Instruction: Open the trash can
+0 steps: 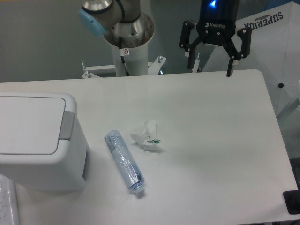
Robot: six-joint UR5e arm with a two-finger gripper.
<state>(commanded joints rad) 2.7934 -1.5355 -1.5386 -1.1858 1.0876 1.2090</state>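
Hanging above the far edge of the white rounded surface (211, 140) at about one o'clock, the black two-finger tool (211, 65) points downward with its fingers spread wide apart and nothing between them. The arm's grey column with a light-blue joint cap (119, 28) rises behind the surface at twelve o'clock. At nine o'clock sits the large boxy white plastic trash can (40, 140), its flat lid down and its grey push panel facing the middle. Near the centre lie a clear crushed plastic bottle (124, 161) and, just beside it, a crumpled white paper scrap (147, 136). A grey wall backs the scene.
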